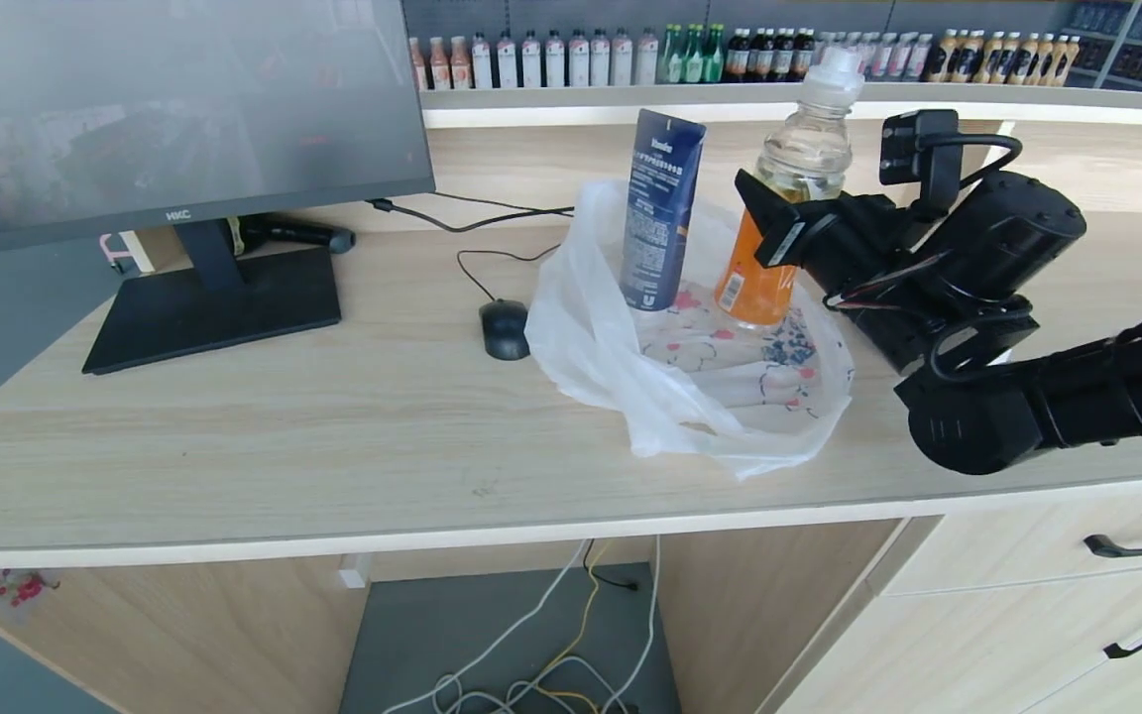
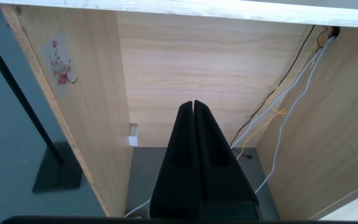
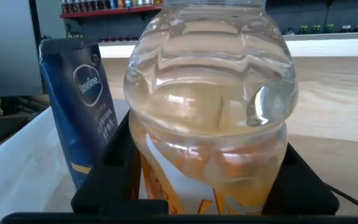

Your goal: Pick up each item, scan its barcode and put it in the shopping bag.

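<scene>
Pale wood makes the counter [image 1: 284, 426]. At its far left corner stands a dark monitor [image 1: 174, 99] on a flat black foot. Right of centre lies the shopping bag [image 1: 611, 367], white plastic, its mouth open and its sides slumped around what it holds. The right gripper [image 1: 779, 223] reaches in from the right and is clamped on the bottle [image 1: 799, 149], one finger on each side of the orange label. The bottle is upright inside the bag, its base low at the bag's floor; whether it rests there I cannot tell. Close on the bottle's left in the bag stands a blue tube [image 1: 660, 213], upright. A black mouse [image 1: 505, 330] lies just beside the bag's left edge, its cable [image 1: 492, 218] trailing back. The left gripper [image 2: 194, 106] hangs below the counter's edge, fingers pressed together on nothing.
</scene>
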